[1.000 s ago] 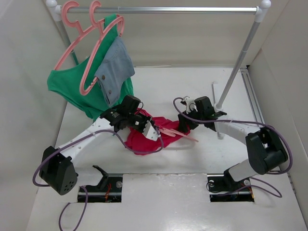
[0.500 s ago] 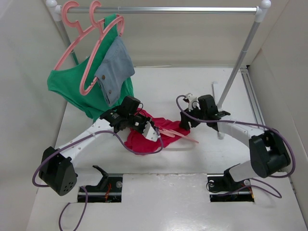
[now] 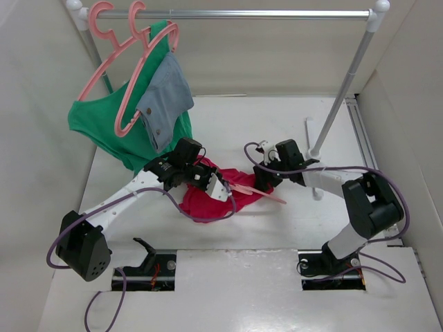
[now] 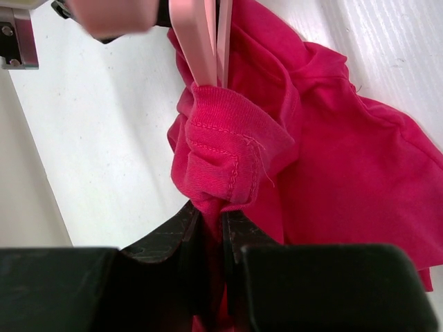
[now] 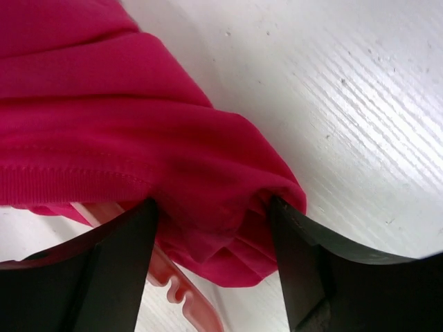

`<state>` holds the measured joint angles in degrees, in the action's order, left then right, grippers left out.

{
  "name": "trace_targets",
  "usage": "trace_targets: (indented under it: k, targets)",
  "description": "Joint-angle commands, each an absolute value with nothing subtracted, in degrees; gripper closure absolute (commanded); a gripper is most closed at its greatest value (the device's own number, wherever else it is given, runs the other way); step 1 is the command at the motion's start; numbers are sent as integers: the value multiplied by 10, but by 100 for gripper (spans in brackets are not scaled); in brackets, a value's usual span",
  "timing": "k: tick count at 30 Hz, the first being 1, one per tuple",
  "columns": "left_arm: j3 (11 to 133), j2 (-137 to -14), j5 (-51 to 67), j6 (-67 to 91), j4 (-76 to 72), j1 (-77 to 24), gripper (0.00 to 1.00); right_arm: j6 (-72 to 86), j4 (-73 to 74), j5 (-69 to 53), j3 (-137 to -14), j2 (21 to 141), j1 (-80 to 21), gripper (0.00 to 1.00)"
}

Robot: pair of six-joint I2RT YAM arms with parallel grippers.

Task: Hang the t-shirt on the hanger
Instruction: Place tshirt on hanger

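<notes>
The crimson t-shirt (image 3: 208, 200) lies crumpled on the white table between my two arms. The pink hanger (image 3: 259, 190) lies partly inside it, with one arm poking out to the right. My left gripper (image 3: 212, 181) is shut on a folded, stitched edge of the t-shirt (image 4: 228, 152). The hanger's bars (image 4: 201, 41) run away from its jaws (image 4: 221, 221). My right gripper (image 3: 261, 180) is open. Its jaws (image 5: 214, 228) straddle a bunched fold of the t-shirt (image 5: 208, 180), with the notched hanger arm (image 5: 181, 289) just under the cloth.
A metal clothes rail (image 3: 235, 13) spans the back, with its right upright (image 3: 342, 90) and foot (image 3: 311, 149) close behind my right arm. Two other pink hangers carry a green garment (image 3: 104, 124) and a grey-blue denim piece (image 3: 166, 97) at the back left. White walls close in both sides.
My right gripper has moved down a little at the right edge of the t-shirt, and its arm has folded in. My left gripper keeps its hold and has barely moved.
</notes>
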<state>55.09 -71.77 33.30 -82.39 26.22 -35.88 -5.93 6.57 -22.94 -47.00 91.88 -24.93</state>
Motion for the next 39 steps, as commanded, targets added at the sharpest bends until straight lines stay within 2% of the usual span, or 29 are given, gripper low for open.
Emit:
trace_targets:
  k: [1,7,17,20,21,24,25,26,29,36,39]
  targets:
    - [565,-710,342,-816,249,-354,100,-75,36,-233,-469,891,-258,28]
    - [565,-710,337,-816,249,-354,100,-89,36,-221,-422,852,-274,27]
    - [565,-710,342,-810,249,-354,100,-57,12,-204,-482,899,-279,38]
    - [565,-710,342,-805,249,-354,100,-57,12,-211,-499,910,-279,49]
    - [565,-705,342,-805,249,-349,100,-57,12,-211,-499,910,-279,60]
    - [560,-705,342,-798,249,-349,100,-51,12,-211,-499,910,-266,78]
    - [560,-705,342,-788,242,-349,100,-45,12,-206,-492,910,-266,96]
    - [560,-705,342,-782,236,-343,100,-45,12,-200,-492,910,-257,100]
    - [572,-705,354,-744,219,-329,100,-22,12,-200,-463,902,-229,100]
    - [608,-729,380,-647,171,-252,100,32,39,-220,-360,796,-87,100]
    - [593,-729,341,-647,145,-252,100,32,82,-220,-347,752,-42,100]
